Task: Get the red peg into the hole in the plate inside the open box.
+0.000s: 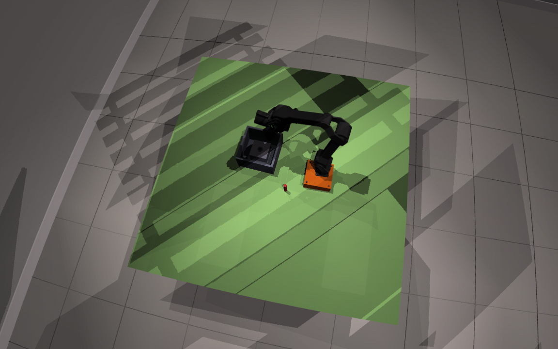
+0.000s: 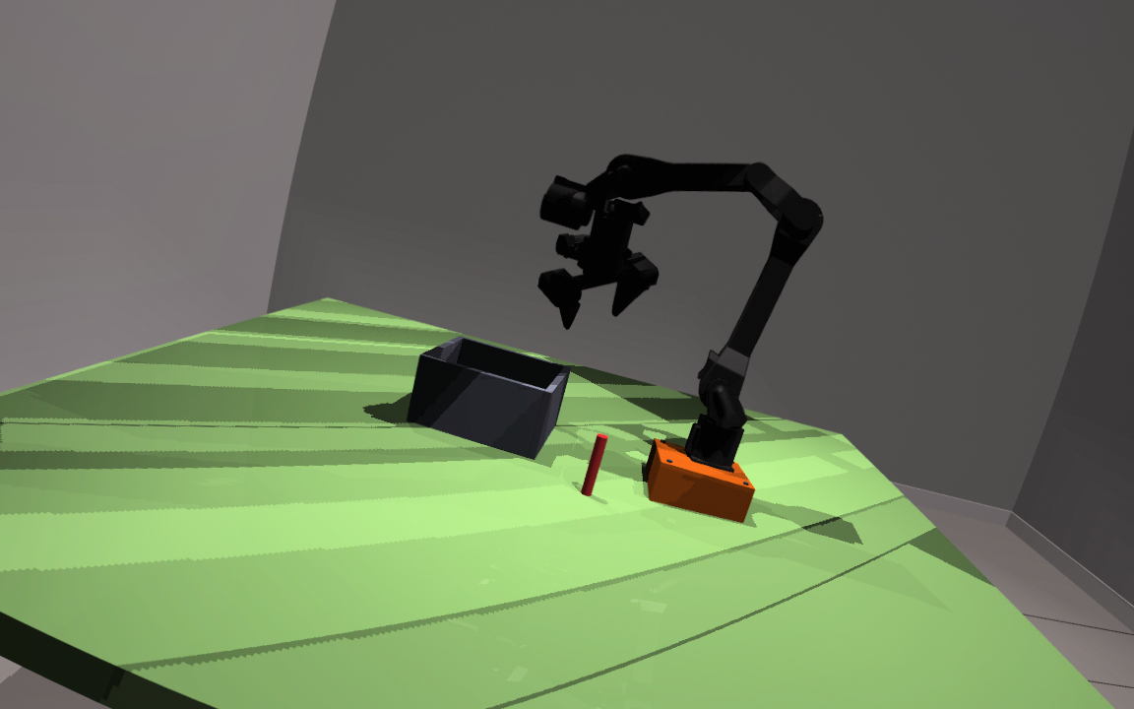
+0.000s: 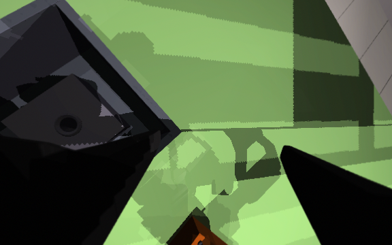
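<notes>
The red peg (image 1: 285, 187) (image 2: 594, 465) stands upright on the green table between the box and the robot base, out of the wrist view. The dark grey open box (image 1: 255, 166) (image 2: 478, 405) (image 3: 88, 34) stands farther left. At its bottom is the plate (image 1: 253, 151) (image 3: 46, 112) with a round hole (image 1: 259, 149) (image 3: 68, 124), empty in the wrist view. My gripper (image 2: 592, 321) (image 3: 219, 143) is open and empty, pointing down, high above the table near the box's back right side. In the wrist view the left finger hides part of the box.
The orange robot base (image 1: 317, 182) (image 2: 694, 493) stands right of the peg and shows at the bottom of the wrist view. The black arm arches from it over the back of the green table (image 1: 272, 256) (image 2: 377, 547). Striped shadows cross the table.
</notes>
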Available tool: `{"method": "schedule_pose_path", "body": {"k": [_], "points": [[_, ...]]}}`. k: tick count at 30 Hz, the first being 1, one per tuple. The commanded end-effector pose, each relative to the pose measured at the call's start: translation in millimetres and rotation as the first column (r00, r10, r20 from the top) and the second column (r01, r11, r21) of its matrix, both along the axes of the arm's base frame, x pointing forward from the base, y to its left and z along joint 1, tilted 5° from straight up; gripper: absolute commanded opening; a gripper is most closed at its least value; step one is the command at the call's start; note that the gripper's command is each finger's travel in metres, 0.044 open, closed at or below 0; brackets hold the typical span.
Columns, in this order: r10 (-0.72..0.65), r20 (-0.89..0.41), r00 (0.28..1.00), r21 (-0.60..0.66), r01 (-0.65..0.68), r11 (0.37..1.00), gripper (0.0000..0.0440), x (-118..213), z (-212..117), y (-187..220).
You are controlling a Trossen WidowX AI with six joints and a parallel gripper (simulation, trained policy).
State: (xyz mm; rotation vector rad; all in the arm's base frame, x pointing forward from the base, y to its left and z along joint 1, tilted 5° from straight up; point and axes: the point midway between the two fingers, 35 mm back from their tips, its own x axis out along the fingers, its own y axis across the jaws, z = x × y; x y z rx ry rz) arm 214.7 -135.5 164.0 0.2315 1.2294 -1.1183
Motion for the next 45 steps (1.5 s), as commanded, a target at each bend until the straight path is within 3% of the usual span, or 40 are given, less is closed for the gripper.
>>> {"method": "schedule_pose_path", "body": {"k": [1, 11, 24, 45], "points": [[0.040, 0.019, 0.999, 0.055, -0.041, 0.998, 0.0440, 11.0, -3.5, 28.8], [0.104, 0.033, 0.994, 0.197, -0.109, 0.974, 0.0440, 18.3, -15.1, 112.2], [0.108, -0.042, 0.993, 0.312, -0.090, 0.946, 0.0440, -12.3, -36.7, 197.1], [0.166, -0.057, 0.984, 0.343, -0.137, 0.929, 0.0440, -34.5, -106.4, 246.0]]}}
